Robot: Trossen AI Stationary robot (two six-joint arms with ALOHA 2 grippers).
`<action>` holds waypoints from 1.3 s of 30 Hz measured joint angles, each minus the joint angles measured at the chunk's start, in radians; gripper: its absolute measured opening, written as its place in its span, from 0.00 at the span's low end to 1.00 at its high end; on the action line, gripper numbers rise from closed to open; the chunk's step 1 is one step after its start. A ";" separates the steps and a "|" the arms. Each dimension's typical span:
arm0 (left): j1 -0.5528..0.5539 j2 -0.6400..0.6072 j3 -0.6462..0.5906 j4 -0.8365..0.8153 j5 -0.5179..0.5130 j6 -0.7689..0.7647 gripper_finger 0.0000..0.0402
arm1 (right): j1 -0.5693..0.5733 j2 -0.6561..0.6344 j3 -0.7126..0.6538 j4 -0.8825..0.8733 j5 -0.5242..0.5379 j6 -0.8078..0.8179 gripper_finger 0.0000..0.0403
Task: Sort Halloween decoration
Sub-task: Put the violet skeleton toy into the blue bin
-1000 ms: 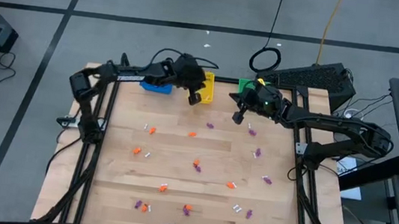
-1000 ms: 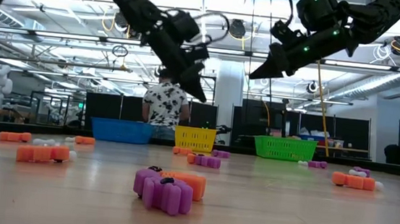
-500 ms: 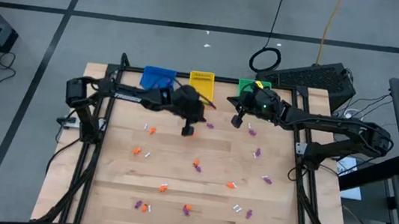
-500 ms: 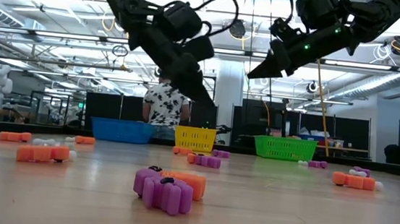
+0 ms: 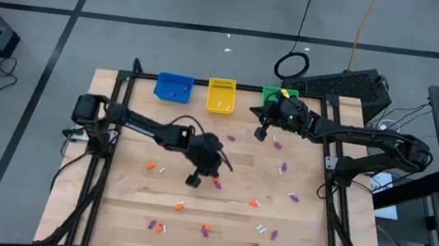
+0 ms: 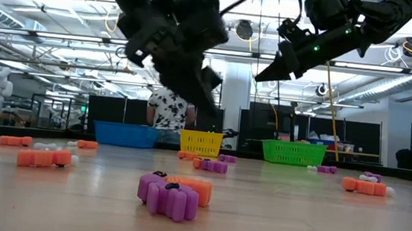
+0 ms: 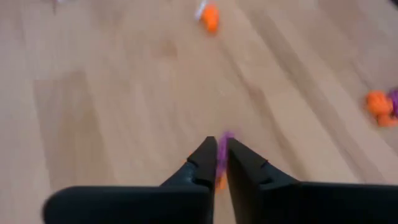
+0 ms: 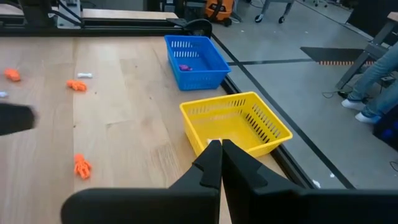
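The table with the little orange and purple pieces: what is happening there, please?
Two robot arms are sorting small Halloween trinkets scattered over a wooden table into the blue basket, yellow basket and green basket along its far edge. The left gripper is low over the middle of the table, right above a purple trinket beside an orange one. The right gripper hangs shut and empty in front of the green basket. Most trinkets are not yet sorted.

Both arms out over the desk
Left gripper [image 5: 194,179] low at mid-desk, pointing down, fingers a narrow slit apart; right gripper [image 5: 261,131] raised near the far edge, angled down, fingers pressed together
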 joint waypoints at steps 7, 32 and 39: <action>-0.062 0.079 -0.001 0.060 -0.067 0.026 0.29 | 0.004 0.000 0.000 -0.011 0.001 0.012 0.00; -0.093 0.190 0.051 0.092 -0.210 0.099 0.03 | 0.133 0.002 0.000 0.122 0.005 0.086 0.00; -0.059 0.076 0.065 0.088 -0.330 -0.027 0.00 | 0.196 0.002 0.048 0.166 0.005 0.089 0.00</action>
